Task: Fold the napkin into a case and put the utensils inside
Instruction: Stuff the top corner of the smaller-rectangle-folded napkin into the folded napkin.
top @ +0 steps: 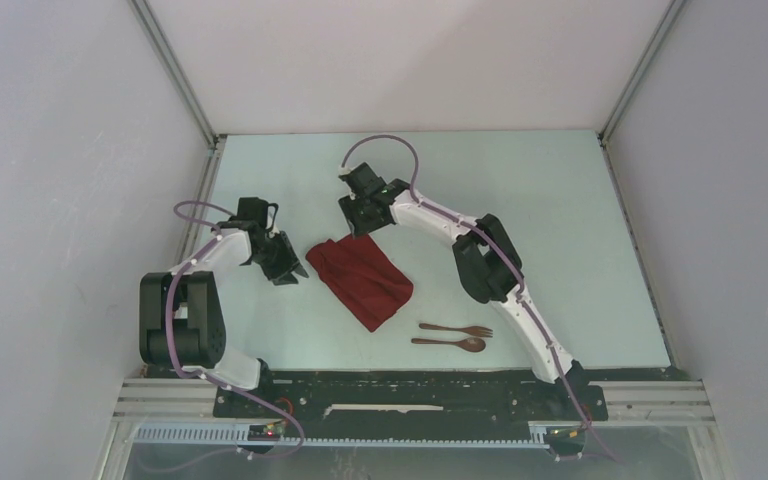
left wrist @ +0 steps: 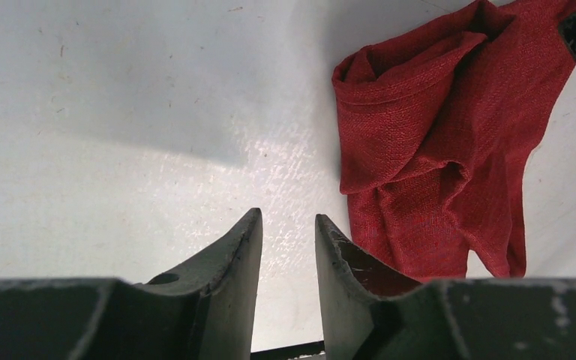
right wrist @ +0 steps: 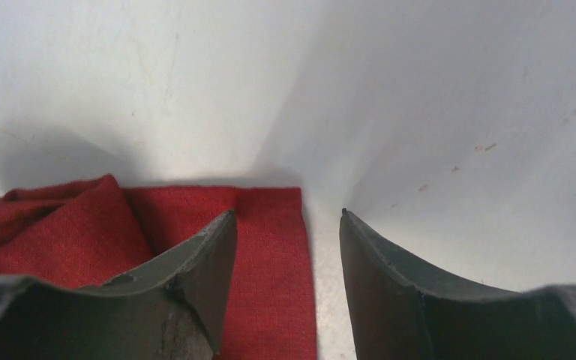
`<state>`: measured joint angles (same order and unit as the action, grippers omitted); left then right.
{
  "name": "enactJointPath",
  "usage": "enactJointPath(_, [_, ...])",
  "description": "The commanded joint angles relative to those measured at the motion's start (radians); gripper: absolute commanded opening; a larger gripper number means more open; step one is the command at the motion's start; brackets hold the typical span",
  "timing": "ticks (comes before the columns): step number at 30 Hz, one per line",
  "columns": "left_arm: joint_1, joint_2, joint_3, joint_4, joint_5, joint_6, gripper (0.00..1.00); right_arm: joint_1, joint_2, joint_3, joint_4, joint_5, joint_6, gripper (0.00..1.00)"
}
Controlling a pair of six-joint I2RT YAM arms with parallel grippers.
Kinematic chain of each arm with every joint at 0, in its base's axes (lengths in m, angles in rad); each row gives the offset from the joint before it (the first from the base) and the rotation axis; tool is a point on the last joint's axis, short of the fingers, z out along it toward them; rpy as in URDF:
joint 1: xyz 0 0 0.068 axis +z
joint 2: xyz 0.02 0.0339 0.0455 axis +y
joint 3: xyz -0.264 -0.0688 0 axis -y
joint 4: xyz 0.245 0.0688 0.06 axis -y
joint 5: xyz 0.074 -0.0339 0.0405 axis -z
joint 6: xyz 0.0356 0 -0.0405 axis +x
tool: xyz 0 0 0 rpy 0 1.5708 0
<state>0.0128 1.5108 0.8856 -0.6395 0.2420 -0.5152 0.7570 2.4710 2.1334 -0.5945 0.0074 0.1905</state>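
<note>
Pale bench (top: 560, 220) enclosed by grey walls (top: 60, 150). One rumpled red napkin (top: 362, 280) lies between two tools. The left tool (top: 288, 272) is narrowly parted and empty beside the napkin. The right tool (top: 358, 226) is spread and empty at its far edge. One fork (top: 457, 329) and one spoon (top: 450, 343) lie nearer the arm bases.
</note>
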Motion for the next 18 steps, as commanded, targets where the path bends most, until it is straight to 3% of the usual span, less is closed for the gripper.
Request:
enactJointPath(1, [-0.005,-0.036,-0.001,0.022,0.02,0.006,0.39,0.032,0.068,0.105,-0.087,0.053,-0.024,0.6])
enactJointPath(7, [-0.004,-0.018,0.004,0.037,0.031,-0.004,0.39,0.054,0.098,0.115,-0.106,0.068,-0.016,0.46])
enactJointPath(13, [-0.004,0.016,0.005,0.064,0.055,-0.03,0.39,0.058,0.068,0.148,-0.124,0.13,-0.009,0.16])
enactJointPath(18, [-0.005,0.057,-0.012,0.129,0.061,-0.082,0.38,0.066,-0.019,0.182,-0.137,0.111,0.038,0.01])
